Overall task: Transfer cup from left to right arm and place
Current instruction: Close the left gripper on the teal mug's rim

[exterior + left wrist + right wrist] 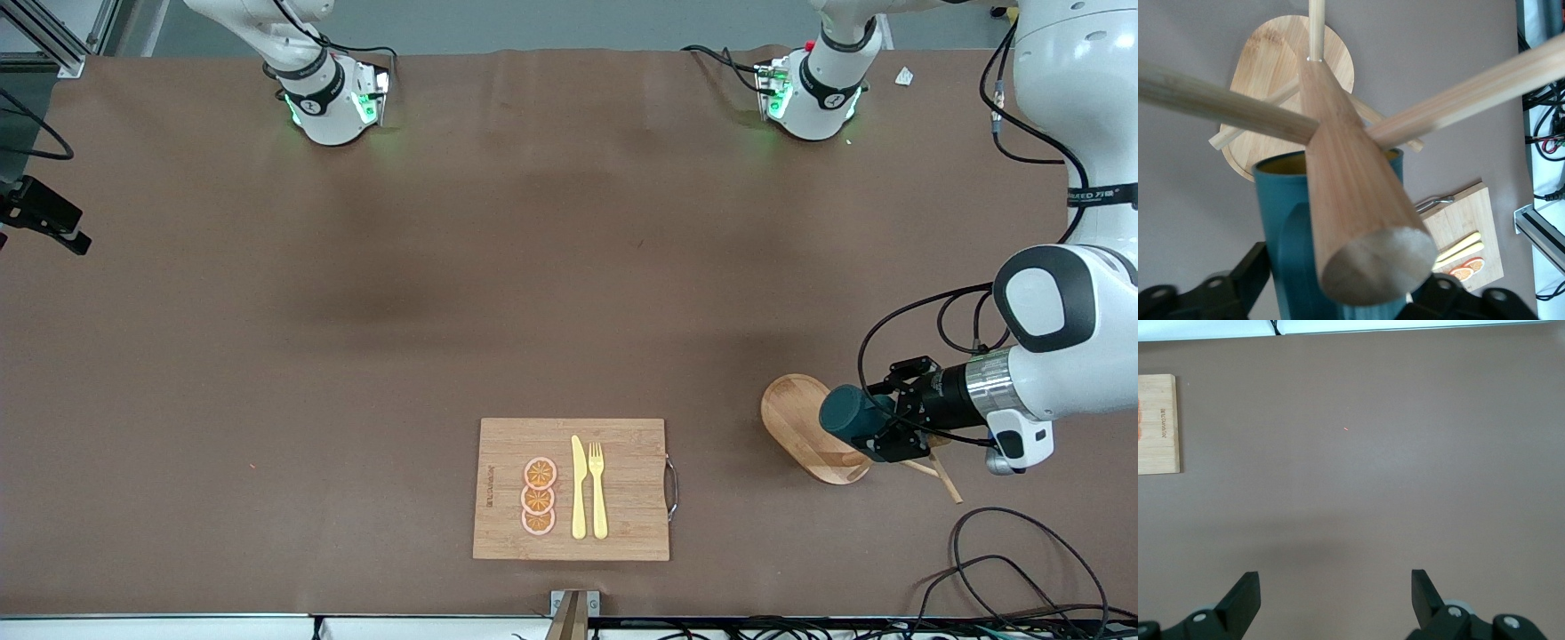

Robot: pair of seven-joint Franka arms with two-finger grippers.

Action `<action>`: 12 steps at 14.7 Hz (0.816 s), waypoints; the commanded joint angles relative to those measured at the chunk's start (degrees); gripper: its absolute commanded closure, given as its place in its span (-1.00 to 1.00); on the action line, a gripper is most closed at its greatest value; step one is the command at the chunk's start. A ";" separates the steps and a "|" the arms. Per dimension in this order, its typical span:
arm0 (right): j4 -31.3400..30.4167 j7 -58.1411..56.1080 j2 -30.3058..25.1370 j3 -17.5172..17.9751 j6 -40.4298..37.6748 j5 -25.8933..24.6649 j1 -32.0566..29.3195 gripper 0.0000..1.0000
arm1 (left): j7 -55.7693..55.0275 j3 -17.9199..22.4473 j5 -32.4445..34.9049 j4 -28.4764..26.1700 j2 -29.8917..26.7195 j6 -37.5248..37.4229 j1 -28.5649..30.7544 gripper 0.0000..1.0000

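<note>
Sideways, left gripper (pixel 876 427) grips cup (pixel 846 416).

The cup (pixel 851 416) is a small, dark teal-green cylinder, lying tipped on its side up off the table — held over the oval wooden base (pixel 805 425) of the peg stand (pixel 1351 193), toward the left arm's end of the table. In the left wrist view the cup (pixel 1288 220) shows its yellowish-tan inside at the rim and a side handle, with the stand's thick post crossing just in front of it.

Cutting board (pixel 622 533) imprint — unreadable
</note>
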 commanded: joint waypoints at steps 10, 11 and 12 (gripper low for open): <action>-0.43 -0.72 -0.23 0.89 0.11 -0.49 -1.28 -1.00 | -4.36 -0.55 3.34 0.58 -5.37 -0.57 -3.85 0.05; -0.43 -0.81 -0.23 0.89 0.20 -0.49 -1.28 -1.00 | -5.94 -0.63 5.88 0.67 -6.25 -0.57 -5.61 0.05; -0.34 -0.72 -0.23 0.89 0.20 -0.49 -1.28 -1.00 | -7.87 -0.63 8.43 0.67 -6.61 -0.57 -7.97 0.05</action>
